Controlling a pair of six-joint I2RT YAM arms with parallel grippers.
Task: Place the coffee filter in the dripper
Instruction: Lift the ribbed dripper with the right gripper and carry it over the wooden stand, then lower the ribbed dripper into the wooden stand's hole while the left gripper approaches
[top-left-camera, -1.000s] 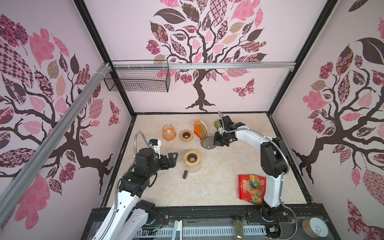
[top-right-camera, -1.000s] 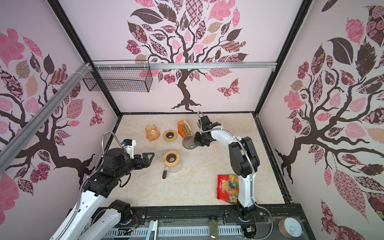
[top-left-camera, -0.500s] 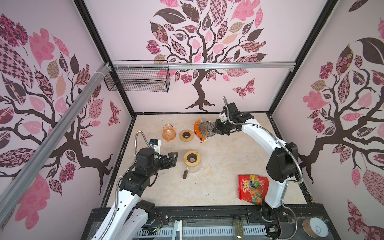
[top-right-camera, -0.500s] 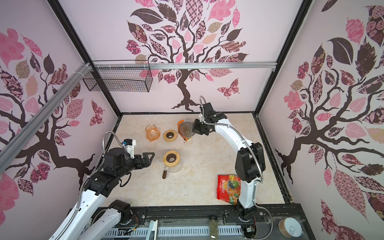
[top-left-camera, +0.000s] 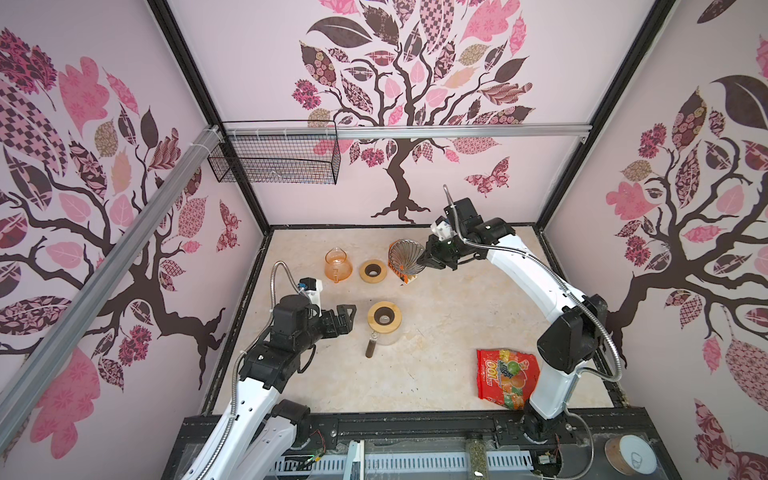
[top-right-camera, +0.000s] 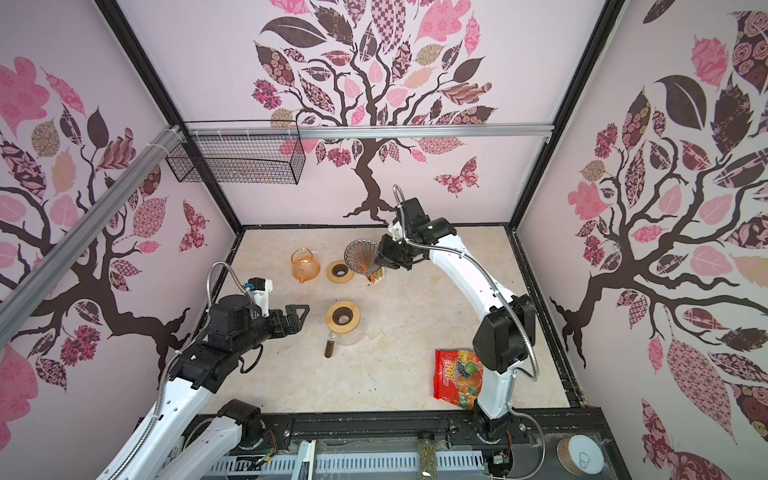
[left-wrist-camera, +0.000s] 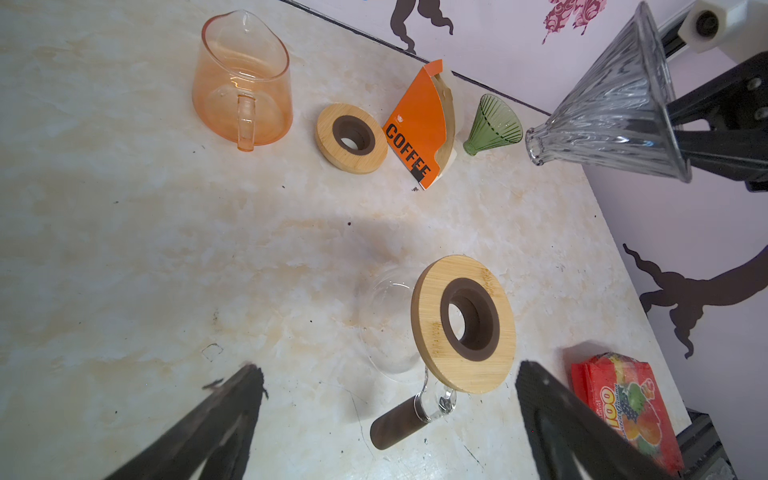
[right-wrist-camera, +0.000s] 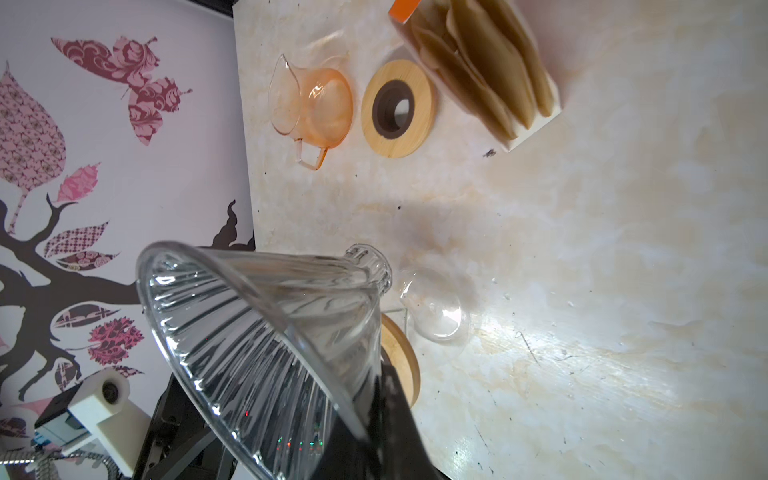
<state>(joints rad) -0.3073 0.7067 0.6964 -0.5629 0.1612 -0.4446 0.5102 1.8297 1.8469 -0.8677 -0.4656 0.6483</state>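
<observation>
the right gripper (top-left-camera: 424, 258) is clamped on the rim of the clear dripper (top-left-camera: 405, 254), holding it in the air at the far middle with its axis tilted, neck down and mouth up. the filters (right-wrist-camera: 484, 62) stand packed in the orange box (left-wrist-camera: 417, 124) below the dripper, so the right arm is much the nearer to them, but its jaws are taken. the left gripper (top-left-camera: 343, 319) hangs spread wide and empty at the near left, just beside the carafe (top-left-camera: 388, 337) and well apart from the box.

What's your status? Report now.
Left hand open. Right hand shut on glass dripper, off the table. Coffee filters in box, untouched. Nothing blocking.
</observation>
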